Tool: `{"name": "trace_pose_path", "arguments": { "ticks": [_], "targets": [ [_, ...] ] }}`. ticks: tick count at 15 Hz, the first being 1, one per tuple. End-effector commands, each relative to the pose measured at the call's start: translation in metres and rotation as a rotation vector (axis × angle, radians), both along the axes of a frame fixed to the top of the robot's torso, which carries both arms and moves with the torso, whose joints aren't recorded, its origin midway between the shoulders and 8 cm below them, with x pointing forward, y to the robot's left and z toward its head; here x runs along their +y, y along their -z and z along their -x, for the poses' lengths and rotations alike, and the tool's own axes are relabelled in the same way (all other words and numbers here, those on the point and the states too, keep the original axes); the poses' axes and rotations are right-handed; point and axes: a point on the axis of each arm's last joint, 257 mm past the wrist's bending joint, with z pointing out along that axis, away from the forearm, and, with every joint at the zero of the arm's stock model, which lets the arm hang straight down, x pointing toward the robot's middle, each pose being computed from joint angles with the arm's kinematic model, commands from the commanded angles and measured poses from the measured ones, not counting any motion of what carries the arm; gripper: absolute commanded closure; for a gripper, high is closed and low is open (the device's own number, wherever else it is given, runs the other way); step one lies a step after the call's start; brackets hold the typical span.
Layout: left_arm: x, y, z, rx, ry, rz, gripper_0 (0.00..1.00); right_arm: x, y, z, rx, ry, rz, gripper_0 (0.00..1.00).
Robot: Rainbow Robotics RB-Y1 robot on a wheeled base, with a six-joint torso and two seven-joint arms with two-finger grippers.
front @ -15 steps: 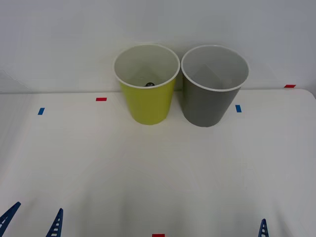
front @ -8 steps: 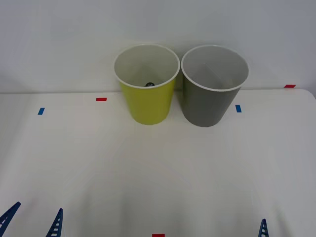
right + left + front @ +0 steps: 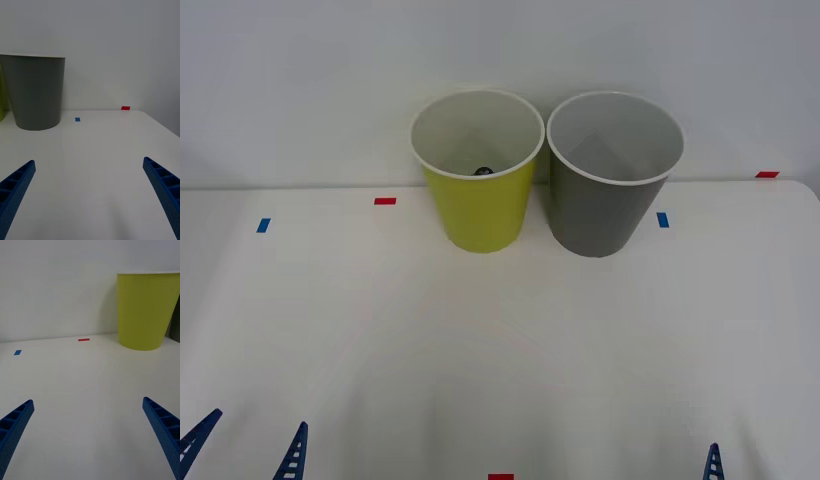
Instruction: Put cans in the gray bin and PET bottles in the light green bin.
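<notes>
The left gripper [image 3: 89, 435] is hanging low over the near edge of the white table [image 3: 500, 350], blue ribbed fingers spread wide and gripping nothing. The right gripper [image 3: 89, 195] is waiting likewise, spread and empty. Well beyond them, the tall yellow-green plastic bin [image 3: 477, 170] is standing upright beside the dark-gray bin [image 3: 612, 172]. A dark cap [image 3: 483, 171], probably the bottle's, is peeking inside the green one. No writing is readable.
</notes>
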Motion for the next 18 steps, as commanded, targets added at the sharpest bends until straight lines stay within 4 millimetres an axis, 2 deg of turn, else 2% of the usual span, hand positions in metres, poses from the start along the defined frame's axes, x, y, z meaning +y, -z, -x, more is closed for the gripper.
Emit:
{"name": "trace_pose_path", "arguments": {
  "ticks": [1,18],
  "targets": [
    [0.0,0.0,0.0,0.0,0.0,0.0,0.0,0.0,0.0,0.0,0.0,0.0,0.0,0.0],
    [0.0,0.0,0.0,0.0,0.0,0.0,0.0,0.0,0.0,0.0,0.0,0.0,0.0,0.0]
  ]
}}
